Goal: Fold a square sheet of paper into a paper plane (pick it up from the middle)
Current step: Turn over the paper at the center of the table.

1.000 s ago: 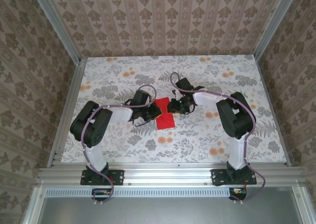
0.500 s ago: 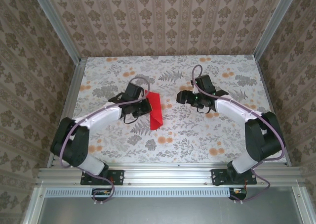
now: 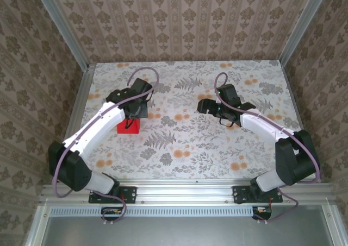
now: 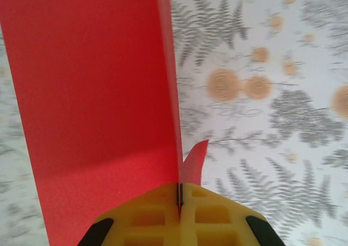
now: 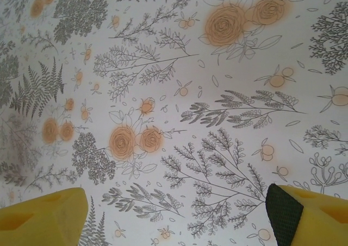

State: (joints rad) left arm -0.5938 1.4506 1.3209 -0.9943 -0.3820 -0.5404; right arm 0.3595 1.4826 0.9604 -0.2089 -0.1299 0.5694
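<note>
Red paper, thin and matte: we count one sheet of paper (image 4: 92,105), folded, gripped by the left claw (image 4: 179,193) over the left part of the counter (image 3: 179,143). Two yellow waffled pads (image 4: 147,219) are pressed together on its near edge. One sharp crease (image 4: 173,94) marks the long axis and points straight away from the claw, with a broad flat panel on its left and a small pointed flap (image 4: 196,162) on its right. We cannot tell whether the sheet touches the counter, which is printed with grey ferns and orange flowers. The right claw (image 5: 174,219) stands wide, its two yellow fingertips (image 5: 43,219) well apart.
</note>
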